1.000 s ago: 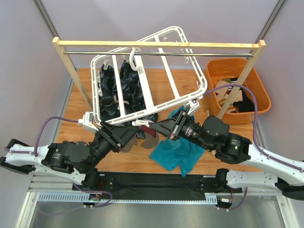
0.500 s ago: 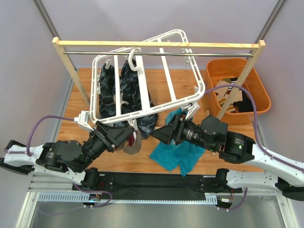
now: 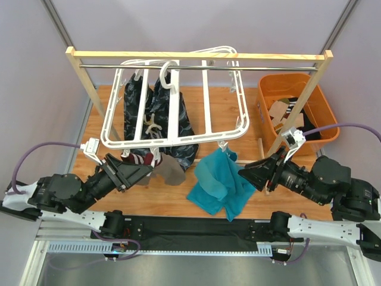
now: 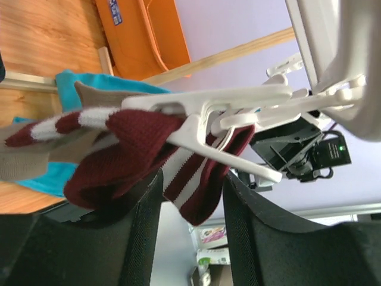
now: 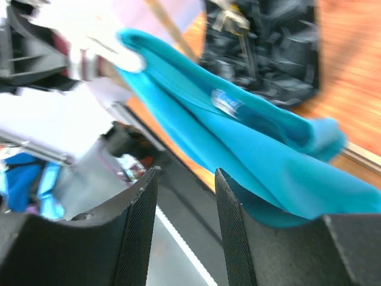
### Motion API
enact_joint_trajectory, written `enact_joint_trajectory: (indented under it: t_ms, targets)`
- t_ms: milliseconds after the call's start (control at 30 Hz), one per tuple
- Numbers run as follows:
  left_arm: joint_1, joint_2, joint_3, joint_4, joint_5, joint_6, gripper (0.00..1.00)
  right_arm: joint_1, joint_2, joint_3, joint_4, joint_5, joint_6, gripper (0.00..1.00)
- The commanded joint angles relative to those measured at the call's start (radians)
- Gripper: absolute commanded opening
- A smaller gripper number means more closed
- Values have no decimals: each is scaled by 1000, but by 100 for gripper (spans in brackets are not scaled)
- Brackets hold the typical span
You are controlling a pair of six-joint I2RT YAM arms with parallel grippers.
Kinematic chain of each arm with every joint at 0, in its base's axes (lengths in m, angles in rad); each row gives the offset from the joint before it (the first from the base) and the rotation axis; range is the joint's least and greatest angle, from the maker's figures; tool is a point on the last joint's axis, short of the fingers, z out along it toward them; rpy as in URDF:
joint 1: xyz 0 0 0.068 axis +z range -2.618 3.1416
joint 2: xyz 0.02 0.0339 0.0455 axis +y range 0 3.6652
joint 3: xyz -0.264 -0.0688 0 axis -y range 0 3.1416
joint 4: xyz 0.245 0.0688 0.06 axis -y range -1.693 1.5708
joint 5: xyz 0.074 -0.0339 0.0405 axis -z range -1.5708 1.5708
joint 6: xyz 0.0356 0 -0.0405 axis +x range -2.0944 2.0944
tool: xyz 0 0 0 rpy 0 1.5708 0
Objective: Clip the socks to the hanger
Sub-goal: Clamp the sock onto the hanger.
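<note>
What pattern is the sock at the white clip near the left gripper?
Dark red sock with white stripes, beige further along; clearest in left wrist view.

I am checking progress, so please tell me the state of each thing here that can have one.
hanger: hooked on the rail.
teal sock: clipped, hanging from the hanger.
striped sock: clipped, hanging.
dark cloth: hanging under the hanger.
left claw: open, around the striped sock's end.
right claw: open, empty.
orange bin: holding clothes.
</note>
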Motion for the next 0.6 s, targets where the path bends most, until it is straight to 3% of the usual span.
enact_joint_trajectory:
  t_ms: [0,267,400,567]
  targets:
    - [-1,-11,49,-48,71,75,49,-1,-19,3,-119,116,-24,45]
    - [-1,-15,144,45,253,284,45,-1,16,-6,-51,389,11,47]
    - [-1,2,181,102,345,354,36,-1,102,15,5,486,-39,47]
    - [-2,42,273,173,475,432,28,-3,151,-15,200,396,-168,46]
